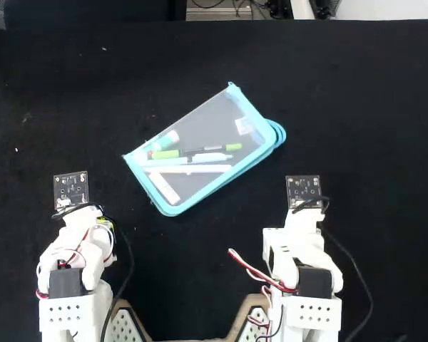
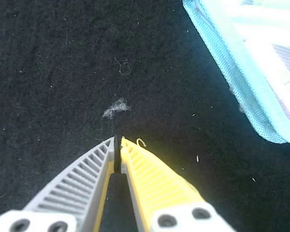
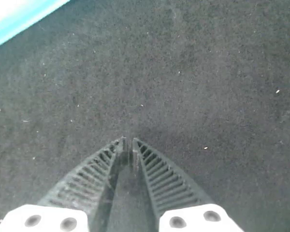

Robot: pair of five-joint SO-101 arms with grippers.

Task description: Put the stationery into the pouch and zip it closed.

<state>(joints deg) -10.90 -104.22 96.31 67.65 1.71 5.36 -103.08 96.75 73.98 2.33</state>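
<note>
A light blue pouch (image 1: pixel 203 150) with a clear mesh face lies tilted in the middle of the black table. Inside it I see pens, a green marker and other stationery (image 1: pixel 192 155). Its zipped edge runs along the right end (image 1: pixel 277 135). Both arms sit folded back at the near edge, well short of the pouch. My left gripper (image 2: pixel 118 143) is shut with nothing in it; a corner of the pouch (image 2: pixel 261 92) lies off to one side of it. My right gripper (image 3: pixel 127 143) is shut and holds nothing, with a sliver of the pouch (image 3: pixel 19 17) far ahead.
A black cloth (image 1: pixel 342 92) covers the table. A bit of white lint (image 2: pixel 115 108) lies just ahead of the left gripper. Cables and equipment (image 1: pixel 235 8) sit beyond the far edge.
</note>
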